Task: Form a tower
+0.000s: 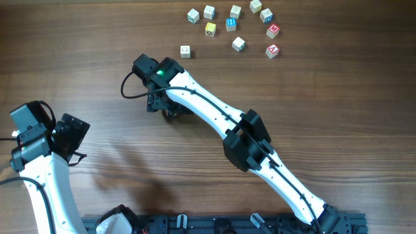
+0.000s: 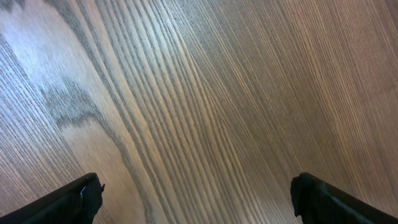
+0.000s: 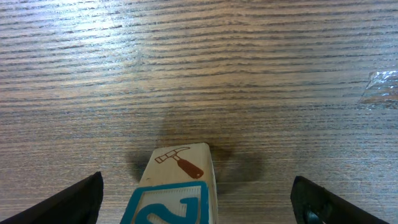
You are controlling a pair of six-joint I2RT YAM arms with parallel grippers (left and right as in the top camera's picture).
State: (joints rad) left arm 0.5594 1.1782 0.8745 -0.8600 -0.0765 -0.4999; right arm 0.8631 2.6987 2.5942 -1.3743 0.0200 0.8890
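- Between the fingers (image 3: 71, 202) of the right gripper (image 3: 198, 188): the tower (image 3: 179, 167) stands nearer the left finger. Its top cube (image 3: 171, 208) shows a pale face with a blue character and border, and a hammer picture on the far side. The cubes beneath are hidden in the wrist view, and in the overhead view the gripper covers the stack.
- Right gripper: jaws wide, clear of the top cube on both sides, nothing held.
- Step in hand, as judged: release of the top cube onto the stack.
- Next move calls for a straight lift with no sideways drift, so neither finger clips the cube.
- Ahead of that gripper: small shiny scrap (image 3: 380, 87), nature unclear.
- Well apart, off to its side: loose cubes (image 1: 238, 43), scattered; likely the next stock.
- Left gripper (image 2: 196, 190), well apart from the tower: jaws wide, nothing between them.
- Surface: table (image 1: 338, 97), dark wood grain, flat, faint glare.
- Room: none visible beyond the table. A black rail (image 1: 260, 224) runs along the arm-base edge.
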